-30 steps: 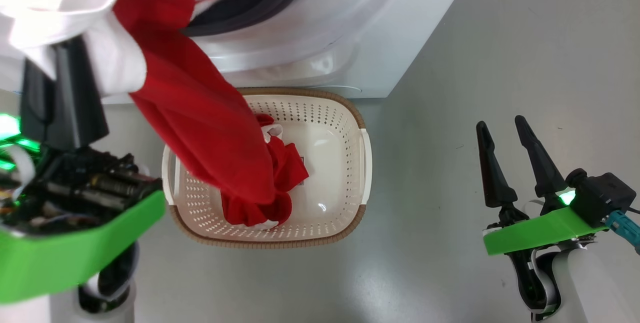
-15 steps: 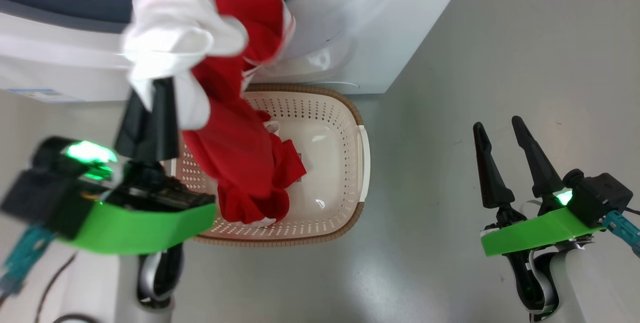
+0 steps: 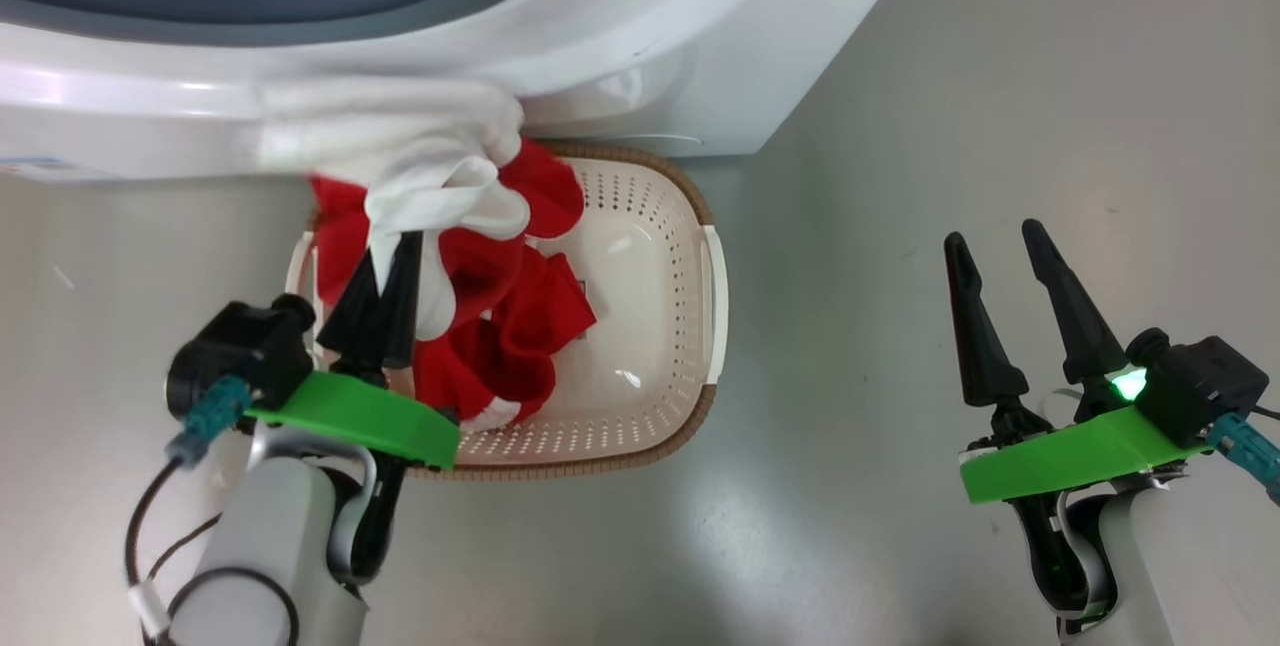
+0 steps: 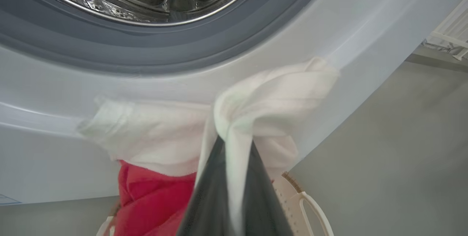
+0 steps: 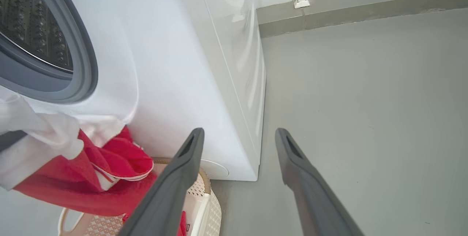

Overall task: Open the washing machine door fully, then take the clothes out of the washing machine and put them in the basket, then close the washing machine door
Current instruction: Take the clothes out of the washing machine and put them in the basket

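Clothes (image 3: 500,316) have left the washing machine (image 3: 650,26) and now hang over the basket (image 3: 712,306). Jaws of the left gripper (image 3: 386,266) stay clamped on them, while those of the right gripper (image 3: 992,236) gape empty, so letting go looks next.

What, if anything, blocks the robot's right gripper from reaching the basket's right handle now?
Probably nothing, so likely yes: the right gripper is open, with only floor between it and the basket.

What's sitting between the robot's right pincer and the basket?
Just bare grey floor, seen in the head view: nothing lies between the right pincer and the basket.
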